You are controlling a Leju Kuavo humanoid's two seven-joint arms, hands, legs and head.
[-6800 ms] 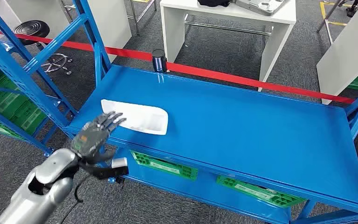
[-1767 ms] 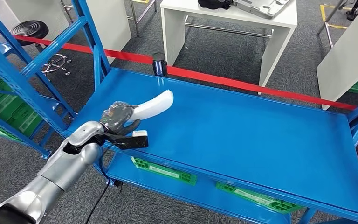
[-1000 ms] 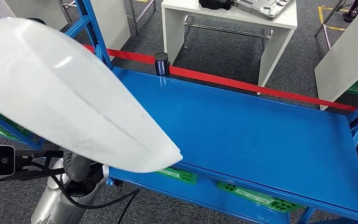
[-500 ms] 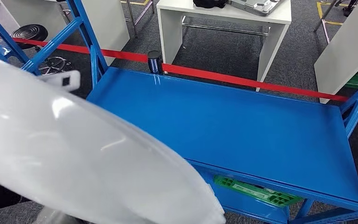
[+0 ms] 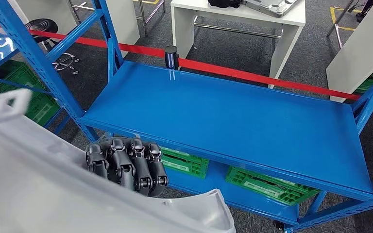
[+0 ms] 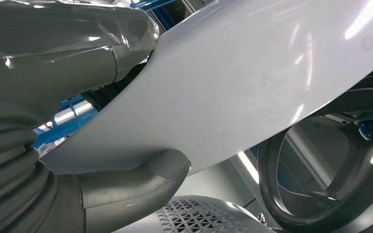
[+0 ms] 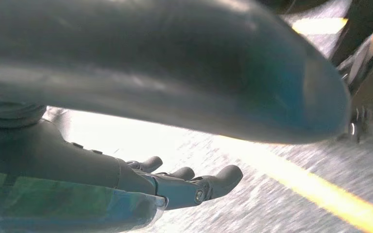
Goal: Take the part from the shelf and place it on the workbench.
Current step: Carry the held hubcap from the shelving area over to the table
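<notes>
A: Where is the part [image 5: 39,189] seen?

B: The large white part is held up close to the head camera, off the blue shelf [image 5: 233,111], covering the lower left of the head view. It is gripped by the left hand [image 5: 126,164], whose dark fingers [image 5: 135,167] are curled over the part's edge. In the left wrist view the part [image 6: 252,82] is clamped between the thick grey thumb [image 6: 141,179] on one face and the grey cover of the hand on the other.

A: And the right hand [image 7: 175,184]?

B: It is seen in the right wrist view with its fingers stretched out and apart, nothing held in them, above grey floor with a yellow line [image 7: 330,199].

A: Which containers are seen?

B: Green crates [image 5: 267,187] are stored on the lower level under the blue shelf, and another green crate [image 5: 17,80] is seen in the rack to the left. What is inside them cannot be told.

A: What lies beyond?

B: A small dark cylinder [image 5: 171,57] stands at the shelf's far edge, against a red tape [image 5: 272,80] stretched behind it. A white surface [image 5: 238,14] is placed farther back, with a grey object [image 5: 272,5] laid on it.
</notes>
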